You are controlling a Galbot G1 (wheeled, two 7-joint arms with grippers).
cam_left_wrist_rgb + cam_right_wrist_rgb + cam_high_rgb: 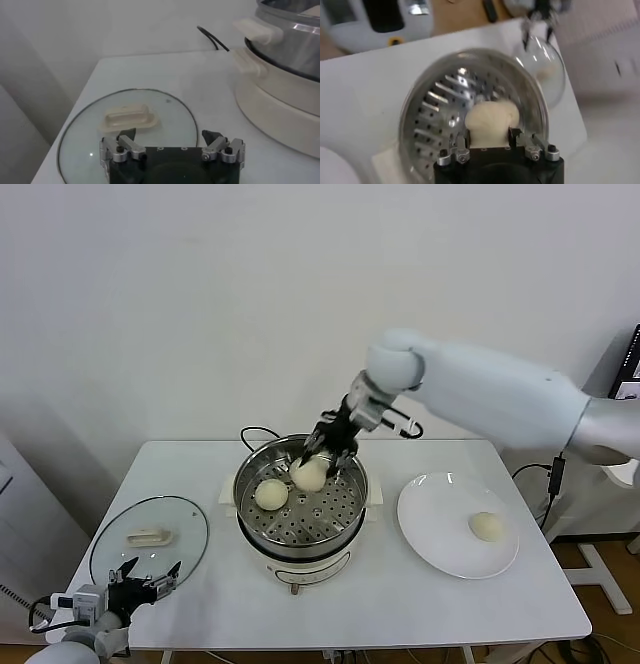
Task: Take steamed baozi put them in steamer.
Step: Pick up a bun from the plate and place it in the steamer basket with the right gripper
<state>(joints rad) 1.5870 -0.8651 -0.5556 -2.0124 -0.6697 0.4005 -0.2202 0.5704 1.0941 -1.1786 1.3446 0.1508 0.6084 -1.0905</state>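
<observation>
My right gripper [322, 457] clamps 1 round cream-white steamed bun [310, 473] inside the shiny round stainless-steel steamer [345, 527], beside another bun [271, 494] on its perforated floor (1 more [486, 526] sits on the flat white plate [430, 534]). My left gripper [146, 578] hangs spread wide over the round glass lid [185, 519].

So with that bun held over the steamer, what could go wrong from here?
The right gripper holds a baozi over the steamer, close to the bun already inside. Released there, it may land on or roll against that bun. The fingers press into the soft dough and could dent it. One bun remains on the plate, so poor placement now may crowd the perforated floor. The left gripper waits open near the glass lid.
</observation>
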